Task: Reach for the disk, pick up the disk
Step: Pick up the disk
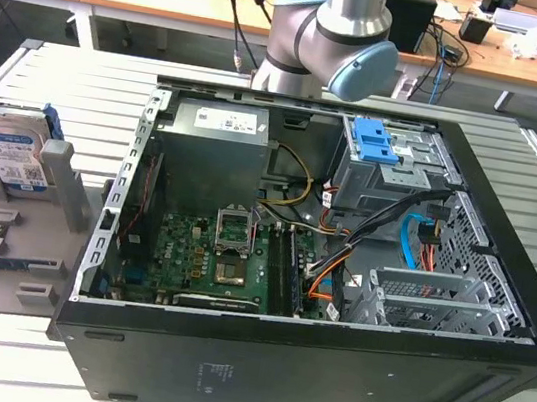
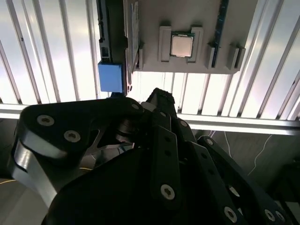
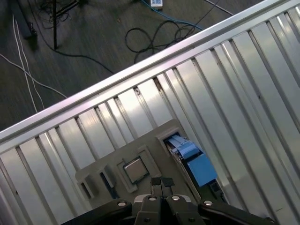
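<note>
**Step in hand: reach for the disk.** The gripper (image 3: pixel 161 182) hung above the grey holder (image 3: pixel 145 150) with its fingers drawn together and nothing between them. In that condition it could not straddle the disk (image 1: pixel 8 150). A sound reach therefore appeared to require the jaws to be spread wider than the disk's thickness before any descent.

The disk stood on edge in a slot of the holder, its label face towards the exterior camera. The pads were judged best aligned across its two broad faces, with the approach made straight down along the slot. Contact was better taken on the metal body than on the blue bracket (image 2: pixel 111 77), which looked likely to flex. A skewed approach risked jamming the disk against the slot walls or striking the holder.

**Position of the disk.** In the exterior view it sat at the far left on the slatted table (image 1: pixel 74 81), well apart from the open computer case (image 1: pixel 303 378). In both wrist views it appeared edge-on at one end of the holder, beside the pocket holding the processor (image 2: pixel 182 45). The closed fingertips lined up between that pocket and the disk, near the disk but clear above it, with no contact
</note>
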`<state>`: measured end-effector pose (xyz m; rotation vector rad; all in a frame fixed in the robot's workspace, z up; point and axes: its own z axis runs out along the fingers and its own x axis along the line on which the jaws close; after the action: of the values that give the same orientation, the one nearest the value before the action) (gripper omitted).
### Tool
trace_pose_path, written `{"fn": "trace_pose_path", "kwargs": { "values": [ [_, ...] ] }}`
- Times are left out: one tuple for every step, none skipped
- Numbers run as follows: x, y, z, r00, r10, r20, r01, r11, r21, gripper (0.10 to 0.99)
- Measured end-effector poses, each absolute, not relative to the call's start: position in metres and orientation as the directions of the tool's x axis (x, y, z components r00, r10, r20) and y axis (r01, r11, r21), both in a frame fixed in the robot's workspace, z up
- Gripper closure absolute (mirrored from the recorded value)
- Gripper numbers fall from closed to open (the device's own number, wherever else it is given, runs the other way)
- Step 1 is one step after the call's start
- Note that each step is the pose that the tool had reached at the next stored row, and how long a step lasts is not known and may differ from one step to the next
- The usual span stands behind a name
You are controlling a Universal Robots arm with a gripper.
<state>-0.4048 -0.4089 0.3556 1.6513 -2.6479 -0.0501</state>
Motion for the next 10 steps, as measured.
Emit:
{"fn": "trace_pose_path", "kwargs": {
  "values": [
    [-0.4048,-0.4089,0.3556,-0.433,-0.901,0.001,-0.901,0.433,0.038,0.98],
    [-0.4048,-0.4089,0.3556,-0.426,-0.905,0.001,-0.904,0.426,0.038,0.98],
    [-0.4048,-0.4089,0.3556,-0.419,-0.908,0.0,-0.907,0.419,0.038,0.98],
    [-0.4048,-0.4089,0.3556,-0.408,-0.913,0.001,-0.912,0.408,0.038,0.98],
    [-0.4048,-0.4089,0.3555,-0.401,-0.916,0.0,-0.915,0.401,0.038,0.98],
    [-0.4048,-0.4089,0.3556,-0.392,-0.92,0.0,-0.919,0.392,0.038,0.98],
    [-0.4048,-0.4089,0.3556,-0.386,-0.923,0.0,-0.922,0.385,0.038,0.98],
    [-0.4048,-0.4089,0.3556,-0.373,-0.928,0.0,-0.927,0.373,0.038,0.98],
    [-0.4048,-0.4089,0.3556,-0.364,-0.931,0.0,-0.931,0.364,0.038,0.98],
    [-0.4048,-0.4089,0.3556,-0.357,-0.934,0.0,-0.933,0.357,0.038,0.98]
  ]
}}
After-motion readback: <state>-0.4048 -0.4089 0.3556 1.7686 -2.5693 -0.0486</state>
